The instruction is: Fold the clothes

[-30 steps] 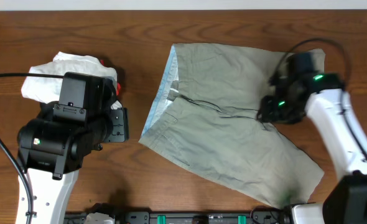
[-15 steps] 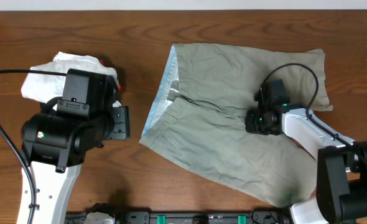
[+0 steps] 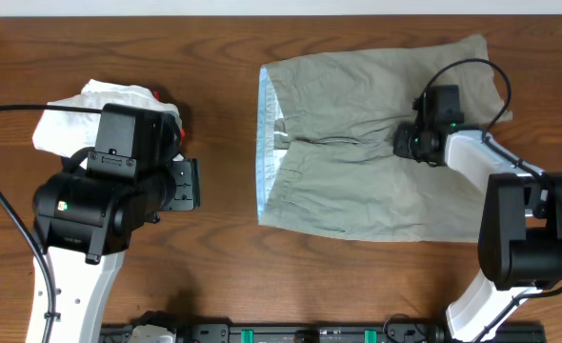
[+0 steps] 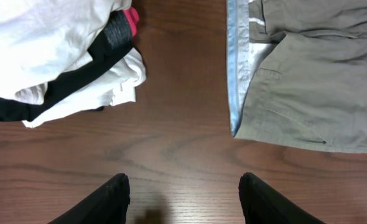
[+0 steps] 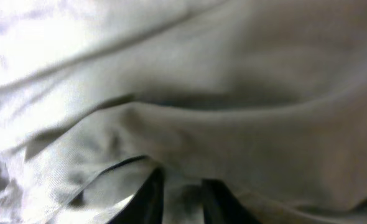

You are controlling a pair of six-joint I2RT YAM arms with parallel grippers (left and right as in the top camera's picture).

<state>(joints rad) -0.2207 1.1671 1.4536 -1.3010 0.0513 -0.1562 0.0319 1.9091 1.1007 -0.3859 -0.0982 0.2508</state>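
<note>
Shorts (image 3: 357, 162): woven khaki cloth, seen as matt and softly creased.
Waistband lining (image 4: 235, 68): pale blue cloth, smoother, with a faint sheen.
Bundle (image 4: 40, 50): white, black and red soft cloth, matt.
Table (image 3: 214, 276): grained brown wood, smooth, finished in low gloss.
Left arm housing (image 3: 81, 214): black plastic, smooth, semi-matt.
Right arm link (image 3: 471, 157): white plastic, glossy.

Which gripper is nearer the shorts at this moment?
Right. The right gripper is down on the shorts, fingers parting on the cloth near the middle. The left gripper hovers open over the table, left of the waistband, touching nothing.
</note>
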